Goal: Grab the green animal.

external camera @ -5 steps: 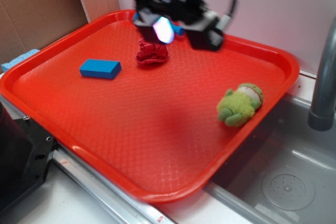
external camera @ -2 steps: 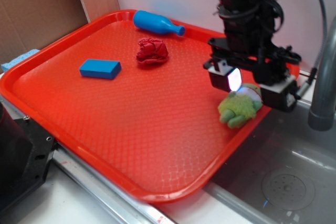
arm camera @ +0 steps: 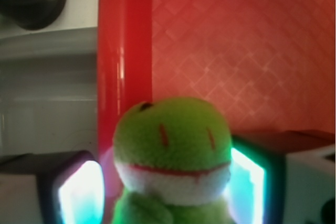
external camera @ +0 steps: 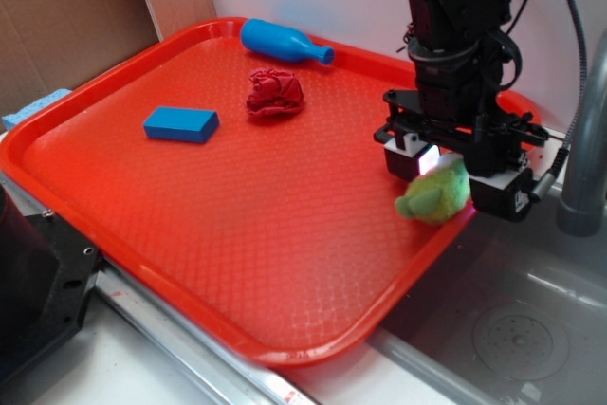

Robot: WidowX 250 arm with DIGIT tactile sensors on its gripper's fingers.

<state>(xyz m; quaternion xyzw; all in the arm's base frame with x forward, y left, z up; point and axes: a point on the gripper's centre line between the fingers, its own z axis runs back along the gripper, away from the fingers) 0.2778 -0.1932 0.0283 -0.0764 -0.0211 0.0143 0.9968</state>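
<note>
The green animal [external camera: 436,194] lies between the fingers of the gripper [external camera: 453,175], at the right edge of the red tray [external camera: 237,234] beside the sink. From the exterior view the fingers stand apart, one on each side of the toy, lowered around it; I'd say they straddle it so that closing will pinch its soft body. The arm covers the toy's upper part, so the head is hidden here. Well away from the fingers sit a red cloth ball [external camera: 275,93], a blue block [external camera: 181,124] and a blue bottle [external camera: 283,42].

In the wrist view the green animal [arm camera: 173,153] fills the gap, its face with a red stitched mouth towards the lens. A glowing finger [arm camera: 79,195] flanks each side. Whether the pads already press the plush I cannot tell; its lower body is cut off by the frame, and everything is blurred
</note>
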